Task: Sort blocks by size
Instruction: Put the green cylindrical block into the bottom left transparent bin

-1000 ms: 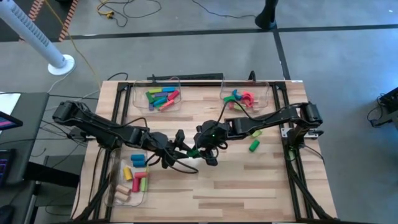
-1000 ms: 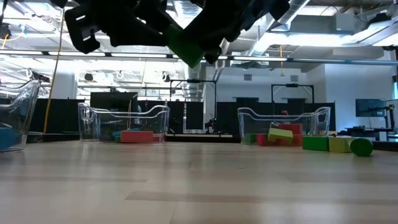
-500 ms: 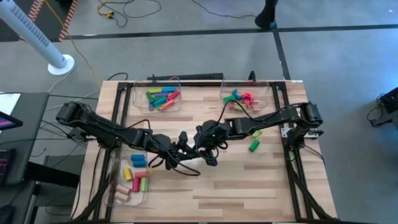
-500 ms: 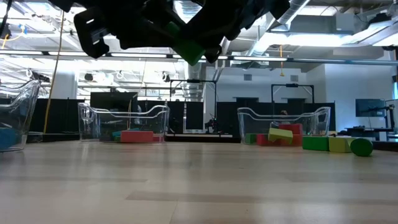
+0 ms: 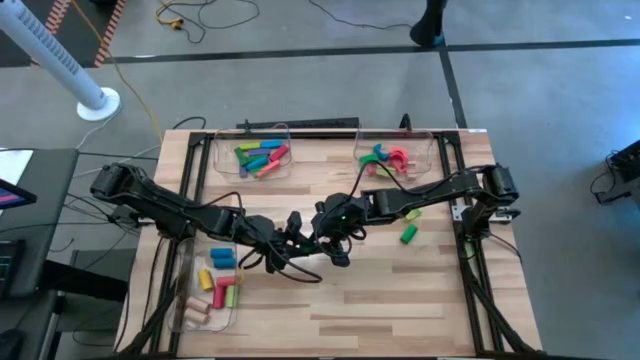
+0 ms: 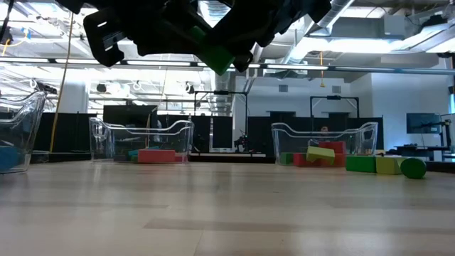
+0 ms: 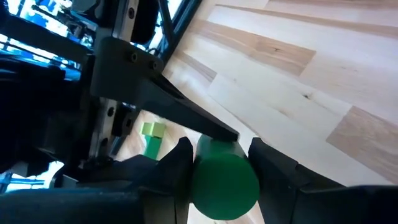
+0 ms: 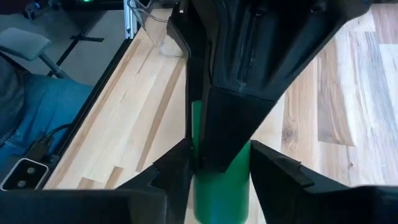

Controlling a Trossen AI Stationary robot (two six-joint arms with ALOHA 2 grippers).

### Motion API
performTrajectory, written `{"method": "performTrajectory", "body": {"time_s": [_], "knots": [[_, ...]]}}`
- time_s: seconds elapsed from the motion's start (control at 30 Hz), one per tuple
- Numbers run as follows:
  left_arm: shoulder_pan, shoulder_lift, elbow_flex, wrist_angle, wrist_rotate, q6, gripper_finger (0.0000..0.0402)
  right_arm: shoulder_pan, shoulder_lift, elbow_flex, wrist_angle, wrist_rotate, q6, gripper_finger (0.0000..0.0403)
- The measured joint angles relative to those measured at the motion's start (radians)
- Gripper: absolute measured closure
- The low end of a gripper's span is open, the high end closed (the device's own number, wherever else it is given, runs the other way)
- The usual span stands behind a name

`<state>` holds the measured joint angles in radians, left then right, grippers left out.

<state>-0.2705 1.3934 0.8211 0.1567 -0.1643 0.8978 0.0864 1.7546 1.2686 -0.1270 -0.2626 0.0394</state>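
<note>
A green cylinder block (image 5: pixel 313 243) hangs above the middle of the table, high over the tabletop in the low view (image 6: pixel 217 51). My left gripper (image 5: pixel 300 236) comes at it from the table's left, and my right gripper (image 5: pixel 323 238) from the right; the two meet nose to nose. Each is shut on the cylinder. In the left wrist view the cylinder's round end (image 7: pixel 224 180) fills the gap of my left gripper (image 7: pixel 221 149). In the right wrist view its length (image 8: pixel 221 180) runs between the fingers of my right gripper (image 8: pixel 221 155), with the left gripper's dark body hiding its far end. My left gripper pinches the cylinder's curved side (image 7: pixel 200 179) at one end between its two fingers. The fingers slant down from the table's left and lie along the cylinder, which is clear of the table. My right gripper has the cylinder's curved side (image 8: pixel 200 168) between its two fingers. They slant down from the table's right and lie along it. The cylinder is clear of the table.
A clear bin (image 5: pixel 224 160) of long blocks stands at the far left, and a clear bin (image 5: pixel 432 150) of arches at the far right. A third bin (image 5: pixel 186 290) of short blocks stands near left. A green cylinder (image 5: pixel 408 235) and a yellow-green block (image 5: pixel 411 213) lie loose under the right arm.
My left gripper has gone a little toward the table's right, up to the right gripper and the green cylinder. The cylinder and the right gripper have stayed where they were.
</note>
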Motion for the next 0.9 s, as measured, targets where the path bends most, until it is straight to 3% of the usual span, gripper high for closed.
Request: {"method": "performTrajectory", "body": {"time_s": [0.3,0.57,0.73,0.9], "knots": [[-0.049,-0.039,0.000,-0.120,-0.099,-0.022,0.0274,-0.004,-0.015,0.000,-0.061,0.005,-0.017,0.0152],[-0.123,-0.208,0.000,-0.296,-0.179,-0.126,0.0274,-0.002,-0.079,0.000,-0.232,0.094,-0.019,0.0145],[-0.180,-0.360,0.001,-0.491,-0.182,-0.303,0.0274,0.007,-0.113,0.000,-0.410,0.178,0.017,0.0146],[-0.218,-0.482,0.001,-0.724,-0.181,-0.558,0.0274,0.013,-0.115,0.000,-0.499,0.190,0.040,0.0148]]}}
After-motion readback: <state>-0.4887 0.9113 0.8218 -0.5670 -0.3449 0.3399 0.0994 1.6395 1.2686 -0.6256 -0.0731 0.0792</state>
